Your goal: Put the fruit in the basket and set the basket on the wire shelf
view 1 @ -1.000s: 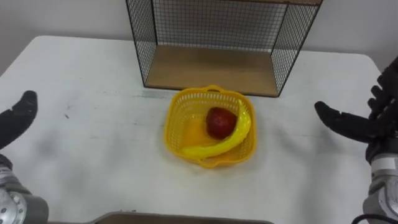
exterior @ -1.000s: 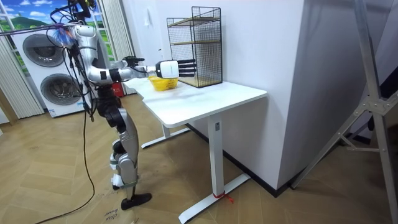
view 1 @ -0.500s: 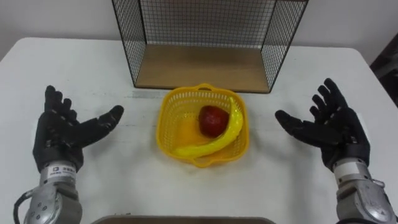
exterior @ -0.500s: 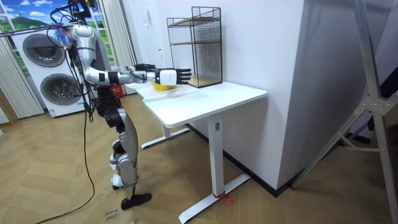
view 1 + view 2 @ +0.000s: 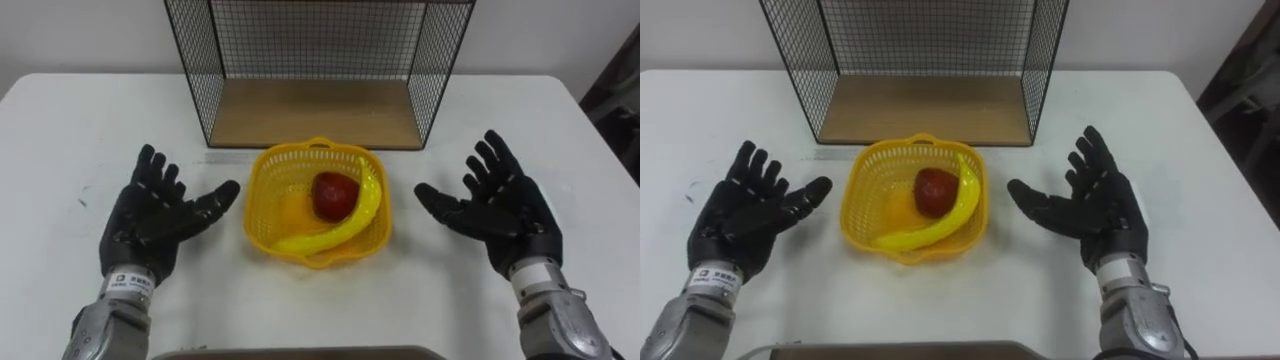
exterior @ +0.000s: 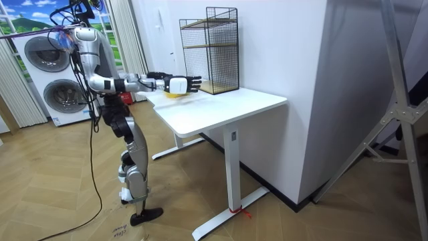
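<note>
A yellow basket (image 5: 268, 196) of latticed plastic sits upright on the white desk (image 5: 80, 120) at the middle of the frame. Inside it, right of centre, lies a red apple (image 5: 334, 195). A banana (image 5: 335, 228) curves round the apple's right side and lower edge, its tip reaching the basket's lower left. Just above the basket, at top centre, stands the black wire shelf (image 5: 300, 115) with a bare wooden floor, its open front facing the basket.
</note>
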`<state>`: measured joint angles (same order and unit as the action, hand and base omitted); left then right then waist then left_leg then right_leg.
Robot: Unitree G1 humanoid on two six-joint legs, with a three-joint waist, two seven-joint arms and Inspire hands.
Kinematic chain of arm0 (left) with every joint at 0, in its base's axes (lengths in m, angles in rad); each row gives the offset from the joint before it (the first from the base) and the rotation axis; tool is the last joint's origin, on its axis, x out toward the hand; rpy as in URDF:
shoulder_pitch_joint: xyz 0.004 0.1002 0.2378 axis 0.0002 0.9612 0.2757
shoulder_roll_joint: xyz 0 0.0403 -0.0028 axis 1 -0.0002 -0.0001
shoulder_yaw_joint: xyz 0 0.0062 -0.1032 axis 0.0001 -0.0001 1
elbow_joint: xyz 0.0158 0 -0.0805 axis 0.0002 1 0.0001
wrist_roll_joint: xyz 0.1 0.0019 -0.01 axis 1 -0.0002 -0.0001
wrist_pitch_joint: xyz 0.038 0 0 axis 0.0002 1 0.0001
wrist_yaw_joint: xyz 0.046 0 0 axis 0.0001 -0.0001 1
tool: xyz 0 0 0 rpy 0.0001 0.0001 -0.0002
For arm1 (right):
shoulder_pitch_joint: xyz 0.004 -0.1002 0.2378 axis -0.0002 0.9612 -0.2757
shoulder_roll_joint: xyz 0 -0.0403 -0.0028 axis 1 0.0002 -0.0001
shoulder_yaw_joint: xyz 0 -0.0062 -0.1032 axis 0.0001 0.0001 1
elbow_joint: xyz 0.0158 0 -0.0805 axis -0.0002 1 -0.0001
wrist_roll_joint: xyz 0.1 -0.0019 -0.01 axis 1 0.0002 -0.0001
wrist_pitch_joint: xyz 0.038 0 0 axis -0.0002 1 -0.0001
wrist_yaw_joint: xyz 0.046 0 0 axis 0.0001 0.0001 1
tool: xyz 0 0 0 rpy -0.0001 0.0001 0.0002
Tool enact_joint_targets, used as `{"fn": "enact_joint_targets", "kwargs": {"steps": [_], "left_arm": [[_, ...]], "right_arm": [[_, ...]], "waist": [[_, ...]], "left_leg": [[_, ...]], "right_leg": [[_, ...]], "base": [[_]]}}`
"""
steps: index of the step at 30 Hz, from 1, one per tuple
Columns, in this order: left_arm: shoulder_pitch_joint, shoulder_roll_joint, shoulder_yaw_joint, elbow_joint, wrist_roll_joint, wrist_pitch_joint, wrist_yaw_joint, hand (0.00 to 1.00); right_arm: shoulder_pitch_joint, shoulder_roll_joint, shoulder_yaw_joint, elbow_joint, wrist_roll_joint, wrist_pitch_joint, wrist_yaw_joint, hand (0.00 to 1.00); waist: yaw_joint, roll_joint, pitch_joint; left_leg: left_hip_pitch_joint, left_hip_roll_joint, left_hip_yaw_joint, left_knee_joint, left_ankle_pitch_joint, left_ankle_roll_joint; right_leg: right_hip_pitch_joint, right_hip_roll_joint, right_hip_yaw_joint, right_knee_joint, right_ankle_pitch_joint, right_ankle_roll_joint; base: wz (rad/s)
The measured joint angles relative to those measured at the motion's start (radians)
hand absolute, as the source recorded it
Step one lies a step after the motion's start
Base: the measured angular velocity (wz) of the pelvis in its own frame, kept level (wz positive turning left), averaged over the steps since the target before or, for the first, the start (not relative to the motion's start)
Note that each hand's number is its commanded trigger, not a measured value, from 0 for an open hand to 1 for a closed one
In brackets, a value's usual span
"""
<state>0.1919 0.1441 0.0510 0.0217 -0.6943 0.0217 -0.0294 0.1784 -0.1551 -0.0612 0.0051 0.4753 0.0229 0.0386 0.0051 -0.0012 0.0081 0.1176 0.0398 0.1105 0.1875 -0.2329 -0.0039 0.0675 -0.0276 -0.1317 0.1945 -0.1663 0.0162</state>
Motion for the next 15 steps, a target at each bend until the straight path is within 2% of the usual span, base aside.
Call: {"fn": "enact_joint_targets", "kwargs": {"steps": [3, 9, 15], "left_arm": [[0.0, 0.0, 0.0, 0.013, -0.016, 0.023, -0.022, 0.0], [0.0, -0.018, 0.0, 0.022, -0.021, 0.023, -0.052, 0.0], [0.0, -0.02, -0.018, 0.051, -0.021, 0.012, -0.062, 0.0]], "right_arm": [[0.0, 0.005, 0.0, 0.019, 0.0, 0.013, 0.009, 0.0], [-0.002, 0.009, 0.0, 0.019, 0.0, 0.02, 0.022, 0.0], [-0.003, 0.019, 0.007, 0.018, 0.0, 0.02, 0.043, 0.0]], "waist": [[0.0, 0.002, 0.001], [0.0, -0.001, -0.0009], [0.001, -0.009, -0.0029]], "left_leg": [[-0.003, 0.0, 0.0, -0.001, 0.0, 0.0], [-0.01, 0.0, 0.0, -0.002, 0.0, 0.0], [-0.003, 0.0, -0.001, 0.001, 0.0, 0.0]], "right_leg": [[-0.003, -0.001, 0.0, 0.009, 0.0, 0.0], [-0.01, -0.001, -0.004, 0.011, 0.0, 0.0], [-0.006, -0.002, -0.003, 0.01, 0.0, 0.0]], "base": [[0.0], [0.0], [0.0]]}}
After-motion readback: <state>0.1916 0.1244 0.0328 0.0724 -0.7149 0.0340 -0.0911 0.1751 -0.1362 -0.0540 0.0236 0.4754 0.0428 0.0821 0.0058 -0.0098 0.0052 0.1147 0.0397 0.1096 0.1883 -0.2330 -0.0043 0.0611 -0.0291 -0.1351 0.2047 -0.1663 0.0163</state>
